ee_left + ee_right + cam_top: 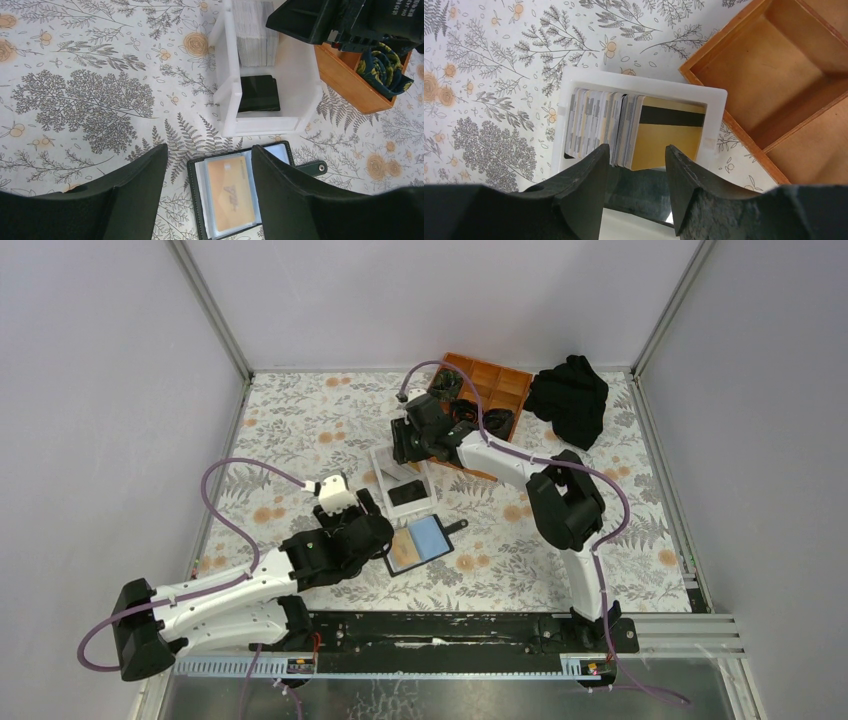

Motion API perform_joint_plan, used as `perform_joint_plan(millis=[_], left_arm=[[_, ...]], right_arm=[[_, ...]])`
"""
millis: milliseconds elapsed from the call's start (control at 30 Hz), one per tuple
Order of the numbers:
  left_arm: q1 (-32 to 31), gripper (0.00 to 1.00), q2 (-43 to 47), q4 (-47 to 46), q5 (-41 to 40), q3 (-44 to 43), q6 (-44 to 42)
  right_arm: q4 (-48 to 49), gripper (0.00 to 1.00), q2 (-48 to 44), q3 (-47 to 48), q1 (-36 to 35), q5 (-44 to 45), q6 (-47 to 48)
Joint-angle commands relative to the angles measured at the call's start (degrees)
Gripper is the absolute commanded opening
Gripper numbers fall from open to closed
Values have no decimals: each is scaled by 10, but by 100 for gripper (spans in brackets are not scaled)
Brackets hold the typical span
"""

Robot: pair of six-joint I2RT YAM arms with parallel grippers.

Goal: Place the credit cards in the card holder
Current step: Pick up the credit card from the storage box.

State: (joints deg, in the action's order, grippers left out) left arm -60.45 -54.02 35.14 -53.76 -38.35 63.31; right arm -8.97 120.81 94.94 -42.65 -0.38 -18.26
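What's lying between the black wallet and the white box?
Nothing: just a bare strip of floral tablecloth, clearest in the left wrist view.

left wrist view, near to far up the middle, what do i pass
orange card in the open card holder → near wall of the white box → flat black item lying in the box → stack of pale cards at its far end

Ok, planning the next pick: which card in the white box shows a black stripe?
The gold card, endmost toward the wooden tray; the others show only pale edges.
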Motion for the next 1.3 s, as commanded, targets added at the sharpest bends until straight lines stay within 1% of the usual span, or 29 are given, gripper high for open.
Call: perform_joint_plan(millis=[0, 233, 400, 667, 967, 1267], left_arm=[[9, 70, 3, -39, 1, 9, -21], [18, 70, 0, -62, 13, 18, -33], [24, 70, -3, -70, 20, 20, -40], [30, 70, 6, -77, 27, 30, -41], [33, 70, 13, -77, 32, 32, -42], [35, 70, 15, -78, 36, 30, -43]], right_arm=[[9, 53, 6, 28, 12, -38, -5], [10, 52, 22, 32, 22, -64, -19], [16, 49, 30, 28, 28, -89, -28], [31, 37, 29, 11, 33, -120, -44], [39, 22, 10, -3, 33, -127, -50], [34, 18, -12, -14, 33, -124, -51]])
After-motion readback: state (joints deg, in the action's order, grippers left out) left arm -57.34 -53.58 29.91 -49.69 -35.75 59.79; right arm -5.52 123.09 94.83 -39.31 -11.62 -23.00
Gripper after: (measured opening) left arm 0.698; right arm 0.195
